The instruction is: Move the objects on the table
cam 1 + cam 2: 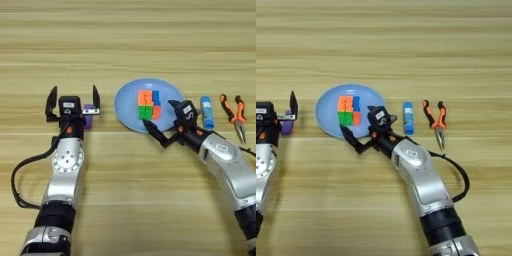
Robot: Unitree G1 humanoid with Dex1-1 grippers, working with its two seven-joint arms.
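A multicoloured puzzle cube lies in the middle of the round light-blue plate. My right gripper stands open at the plate's near right rim, one finger over the rim and the other near the cube's right side, holding nothing. The small purple block stands on the table left of the plate. My left gripper is wide open beside it. The block sits close to the gripper's right-hand finger, partly hidden by the gripper's body.
A blue glue stick lies just right of the plate, close to my right wrist. Orange-handled pliers lie further right. A black cable loops beside the left arm.
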